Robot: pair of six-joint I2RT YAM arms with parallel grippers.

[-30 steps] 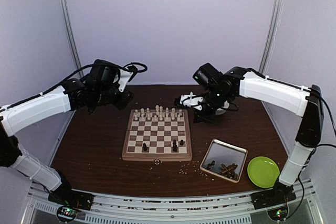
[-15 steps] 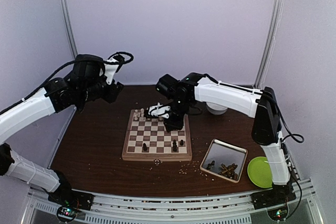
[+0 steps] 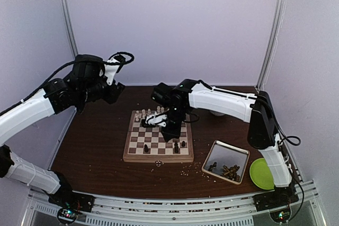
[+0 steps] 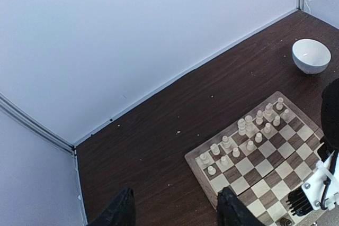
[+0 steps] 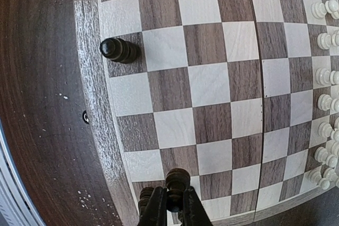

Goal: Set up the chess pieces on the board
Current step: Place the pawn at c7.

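Pale lilac walls (image 3: 169, 25), dark wooden table (image 3: 90, 152)

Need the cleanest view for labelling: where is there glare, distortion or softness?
Right wrist: the board bows with lens distortion, glare streaks its rim. Left wrist: even light, fingers in shadow. Top external: chess pieces too small to look crisp.

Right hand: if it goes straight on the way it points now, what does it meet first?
Probably the board, near its edge: the right hand, shut on a dark chess piece, points down at it. The held piece would touch first; depth is unclear.
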